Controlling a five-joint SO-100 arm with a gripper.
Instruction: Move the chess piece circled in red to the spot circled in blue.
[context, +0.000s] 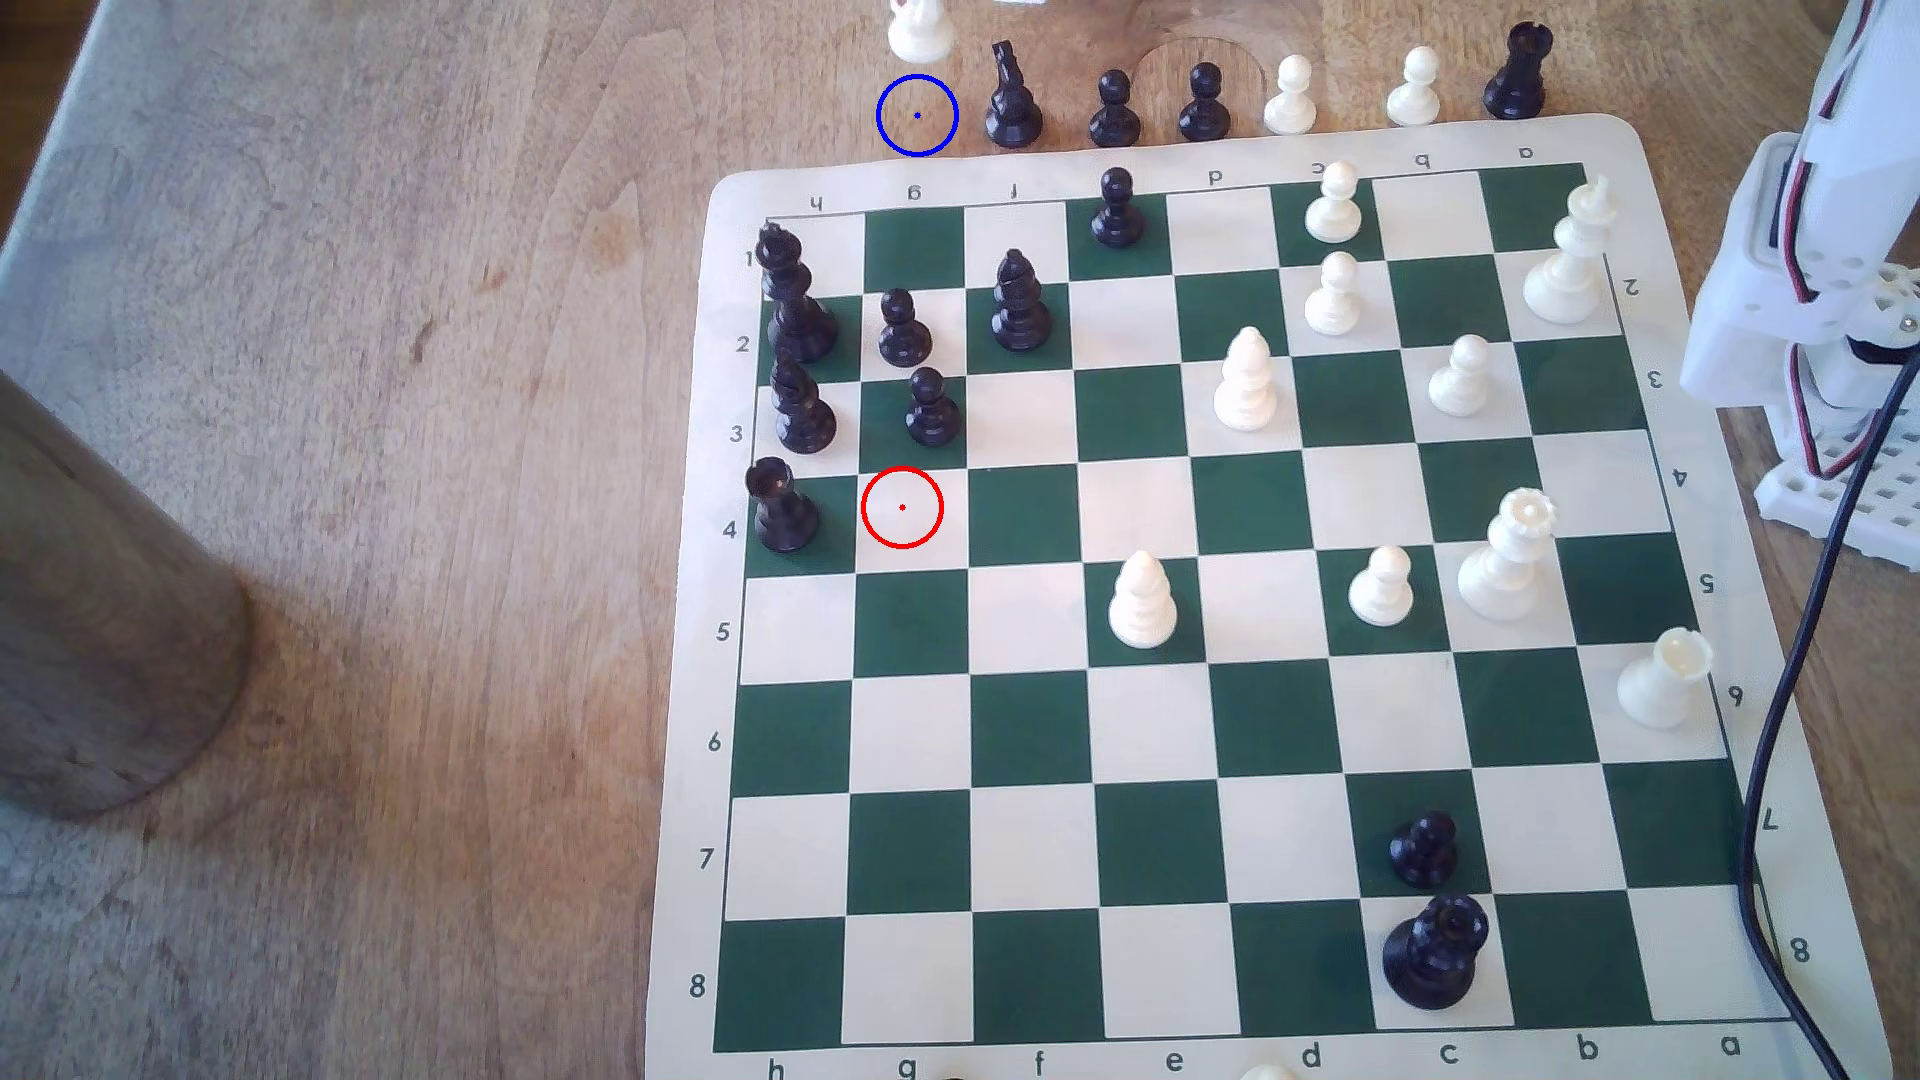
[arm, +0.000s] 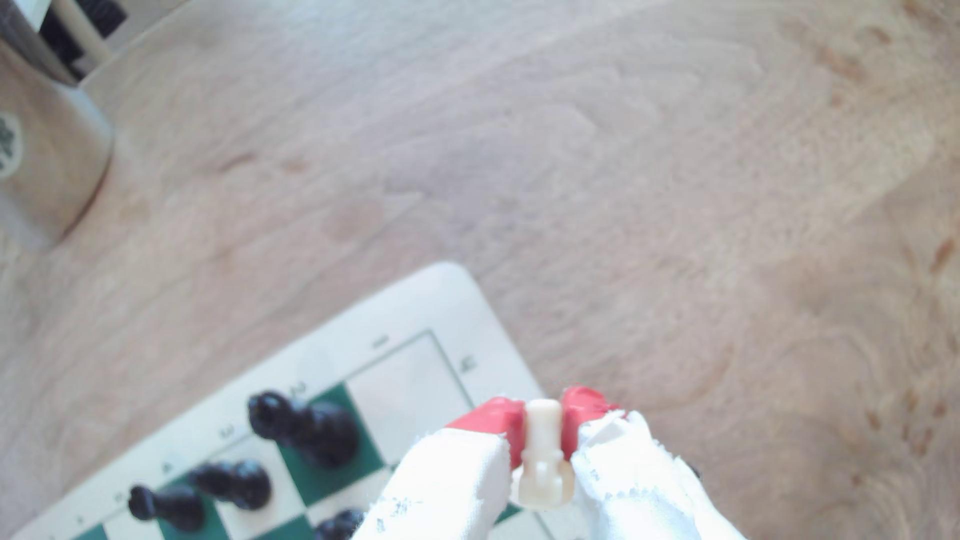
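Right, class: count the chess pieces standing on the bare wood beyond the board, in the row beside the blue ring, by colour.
Black: 4 (black knight, black pawn, black pawn, black rook)
White: 2 (white pawn, white pawn)
Total: 6
Not counted: white knight held in gripper.

Two cameras: one fixed high over the board, one riding on the wrist.

The exterior view looks steeply down from well above the chessboard (context: 1226, 623), which fills its 3 to 6 o'clock side, with bare bench (context: 364, 467) toward 9 o'clock. The wrist view sits close behind the jaws, looking past them at the bench from nearer. Both views take in the board's h-file corner with its black pieces (arm: 306, 426) and the grey cylinder (context: 94, 613).
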